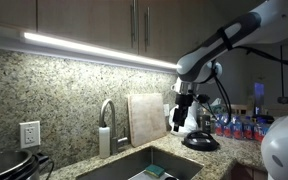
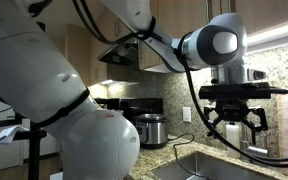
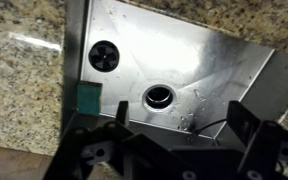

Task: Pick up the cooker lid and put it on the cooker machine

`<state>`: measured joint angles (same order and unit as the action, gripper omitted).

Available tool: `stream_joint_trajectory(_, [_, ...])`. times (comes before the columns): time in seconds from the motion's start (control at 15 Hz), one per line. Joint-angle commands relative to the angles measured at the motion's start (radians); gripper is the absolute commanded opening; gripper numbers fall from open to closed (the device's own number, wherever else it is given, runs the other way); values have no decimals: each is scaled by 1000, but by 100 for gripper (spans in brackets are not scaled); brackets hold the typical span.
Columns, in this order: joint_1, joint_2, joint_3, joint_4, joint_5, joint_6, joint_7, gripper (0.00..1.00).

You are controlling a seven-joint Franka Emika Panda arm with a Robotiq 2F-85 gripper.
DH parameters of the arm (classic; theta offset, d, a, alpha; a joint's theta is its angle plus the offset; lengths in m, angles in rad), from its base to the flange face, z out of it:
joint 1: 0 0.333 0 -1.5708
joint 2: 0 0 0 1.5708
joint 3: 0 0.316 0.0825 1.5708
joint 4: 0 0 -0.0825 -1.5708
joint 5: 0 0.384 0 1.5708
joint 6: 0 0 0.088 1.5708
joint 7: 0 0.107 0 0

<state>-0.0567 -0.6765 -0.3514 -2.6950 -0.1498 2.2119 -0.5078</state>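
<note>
The cooker lid (image 1: 200, 142) is a dark round lid lying on the granite counter to the right of the sink. The cooker machine (image 2: 151, 130) is a silver pot-shaped cooker standing on the counter far back by the wall. My gripper (image 1: 184, 118) hangs above the counter, just left of and higher than the lid. It also shows in an exterior view (image 2: 234, 125) with fingers spread. In the wrist view my gripper (image 3: 181, 115) is open and empty, looking down into the steel sink (image 3: 214, 60). Only the edge of the lid shows at the far left of the wrist view.
A faucet (image 1: 106, 120) and a pale cutting board (image 1: 146, 120) stand behind the sink. Several bottles (image 1: 239, 128) line the counter at the right. The silver cooker sits at the lower left. In the sink are a drain (image 3: 159, 97) and a green sponge (image 3: 86, 98).
</note>
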Motion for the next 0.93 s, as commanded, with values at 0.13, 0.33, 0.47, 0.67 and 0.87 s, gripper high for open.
stream_joint_trajectory(0.13, [-103,290,49,147,-229,115,9,100])
stream_joint_trajectory(0.33, [-181,415,51,154,-391,383,85,100])
stream_joint_trajectory(0.47, [-208,493,13,169,-499,566,201,100])
stream_joint_trajectory(0.67, [-340,615,32,233,-655,774,391,100])
stream_joint_trajectory(0.87, [-411,649,-20,347,-830,757,562,100])
